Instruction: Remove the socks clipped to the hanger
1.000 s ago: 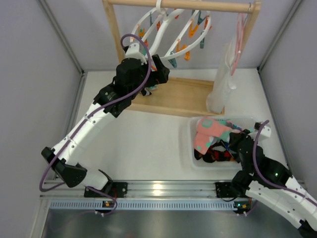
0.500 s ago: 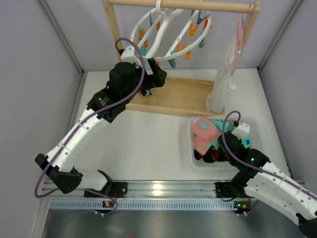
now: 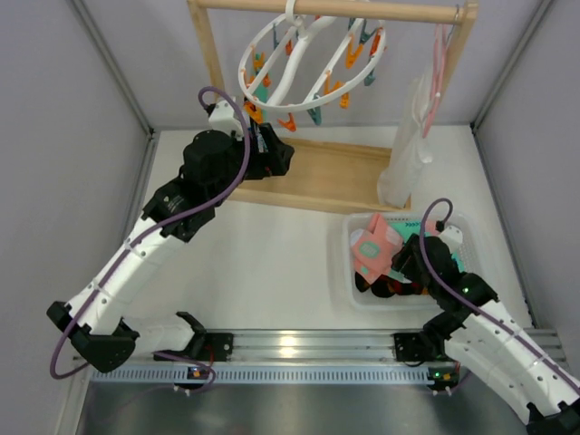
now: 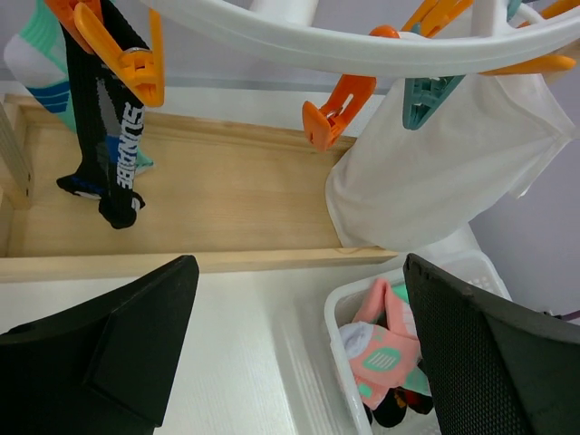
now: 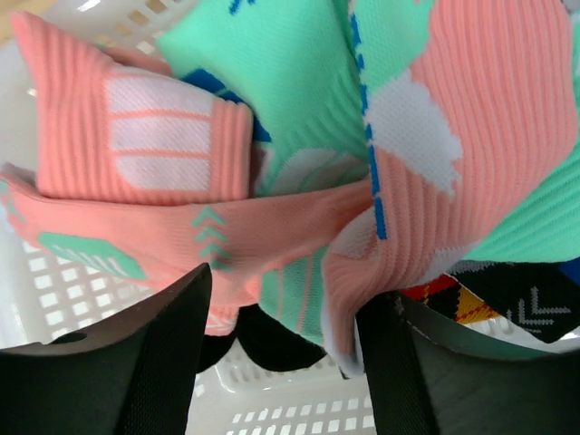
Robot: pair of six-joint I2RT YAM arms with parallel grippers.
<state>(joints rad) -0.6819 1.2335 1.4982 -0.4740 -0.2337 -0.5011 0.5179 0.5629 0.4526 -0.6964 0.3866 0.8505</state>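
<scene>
We see the hanger (image 3: 292,71) at twelve o'clock, a black sock (image 4: 107,136) clipped on, our left gripper (image 3: 276,156) just below, jaws spread and empty, our right gripper (image 5: 285,272) at four o'clock, jaws spread over pink socks (image 3: 370,249) in the basket (image 3: 349,272)

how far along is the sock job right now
Left: pink and mint socks lie in the white basket. In hand: the left hand hangs open under the hanger; the right hand is down on the basket pile, grip unclear. Done: a black sock and a teal sock hang from orange clips.
</scene>
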